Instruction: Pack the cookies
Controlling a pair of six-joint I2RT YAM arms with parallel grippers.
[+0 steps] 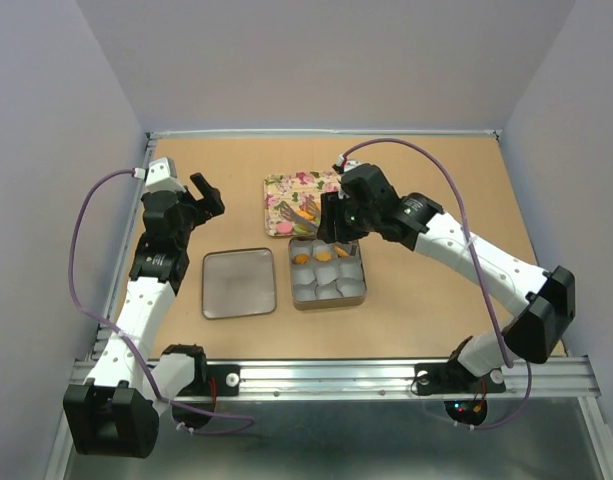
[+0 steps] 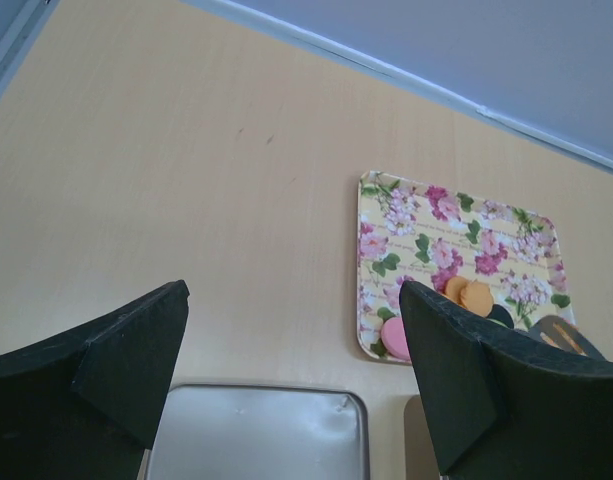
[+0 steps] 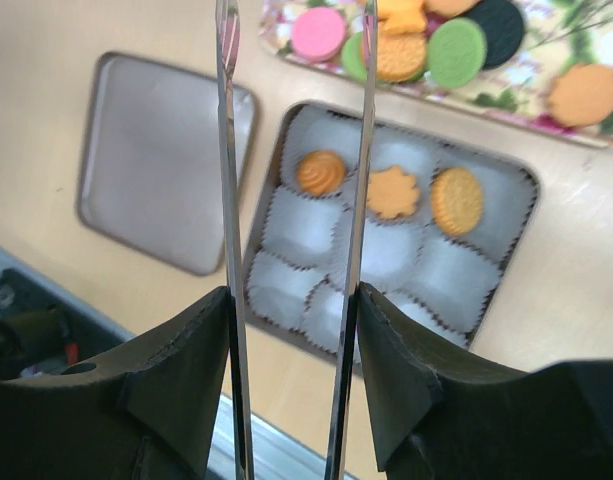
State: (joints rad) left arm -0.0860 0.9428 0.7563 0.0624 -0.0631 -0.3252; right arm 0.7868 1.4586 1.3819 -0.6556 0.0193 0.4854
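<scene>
Cookies lie on a floral tray: pink, orange, green, dark and another orange. A metal tin holds white paper cups; its far row has three orange cookies. My right gripper is part open around metal tongs, held above the tin, blades apart and reaching toward the tray's cookies. My left gripper is open and empty at the left, above the table near the tin lid. It also sees pink and orange cookies.
The tin's flat grey lid lies left of the tin, also in the left wrist view. The floral tray sits just behind the tin. White walls bound the table at the back and sides.
</scene>
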